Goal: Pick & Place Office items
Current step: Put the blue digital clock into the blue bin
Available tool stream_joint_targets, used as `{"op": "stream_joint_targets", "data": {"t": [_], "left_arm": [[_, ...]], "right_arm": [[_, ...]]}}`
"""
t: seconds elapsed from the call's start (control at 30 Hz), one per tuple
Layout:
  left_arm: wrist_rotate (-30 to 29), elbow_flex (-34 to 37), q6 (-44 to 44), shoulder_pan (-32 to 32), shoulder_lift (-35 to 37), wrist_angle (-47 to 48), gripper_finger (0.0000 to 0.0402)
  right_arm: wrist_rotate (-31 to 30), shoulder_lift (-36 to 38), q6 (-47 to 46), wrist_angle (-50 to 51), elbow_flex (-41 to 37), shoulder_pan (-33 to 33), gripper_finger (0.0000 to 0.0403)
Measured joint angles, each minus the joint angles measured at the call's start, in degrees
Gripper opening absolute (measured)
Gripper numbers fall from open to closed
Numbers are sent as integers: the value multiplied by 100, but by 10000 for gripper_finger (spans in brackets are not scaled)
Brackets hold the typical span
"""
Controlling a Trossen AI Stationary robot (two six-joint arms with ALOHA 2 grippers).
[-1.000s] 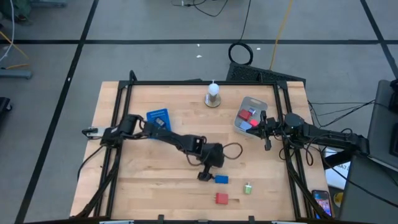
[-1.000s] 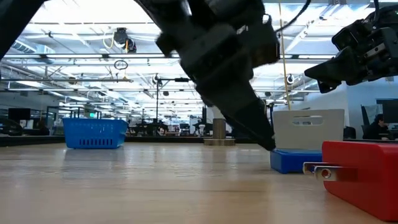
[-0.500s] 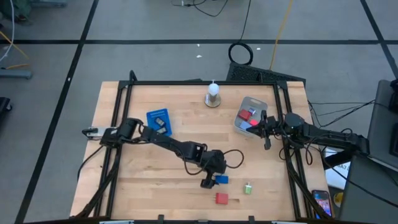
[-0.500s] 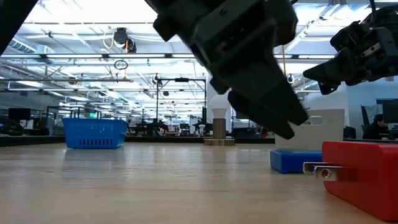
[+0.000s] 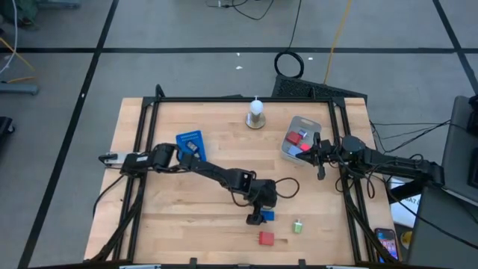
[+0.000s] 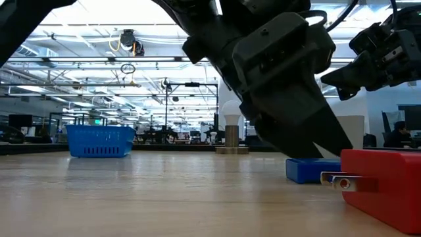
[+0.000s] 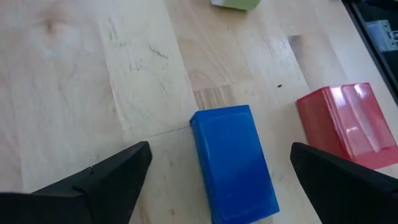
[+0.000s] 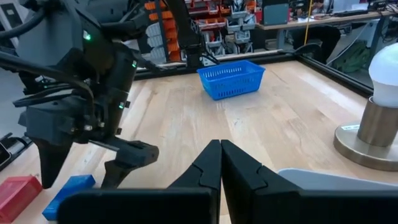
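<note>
Lower now, I'm bringing the left gripper [image 7: 214, 180] down, jaws standing wide apart, straddling the blue block [image 7: 233, 163], a glossy rectangular piece lying flat on the tabletop [image 7: 74, 93] beside a red block [image 7: 342, 124].

A pale wooden worktop [image 5: 187, 202] stands on a grey floor [image 5: 187, 75] crossed by dark lines, with cables [image 5: 290, 63] lying behind it. Beyond, a large hall shows bright ceiling lights [image 6: 99, 16], beams and shelving [image 8: 205, 12].

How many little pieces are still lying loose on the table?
3: a blue block under the left gripper, a red block nearer the front edge, a green piece beside them. The arm may hide more.
</note>
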State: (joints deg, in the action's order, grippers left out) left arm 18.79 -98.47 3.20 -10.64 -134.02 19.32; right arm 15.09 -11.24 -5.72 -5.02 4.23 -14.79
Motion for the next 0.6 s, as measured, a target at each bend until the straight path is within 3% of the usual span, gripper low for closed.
{"op": "stream_joint_targets", "data": {"t": [0.27, 0.6], "left_arm": [[-722, -9, 57, 142, 15, 512, 397], [-1083, -5, -96, 368, 39, 1211, 397]], "right_arm": [[2, 0, -11, 7, 2, 0, 0], [0, 0, -24, 7, 0, 0, 0]]}}
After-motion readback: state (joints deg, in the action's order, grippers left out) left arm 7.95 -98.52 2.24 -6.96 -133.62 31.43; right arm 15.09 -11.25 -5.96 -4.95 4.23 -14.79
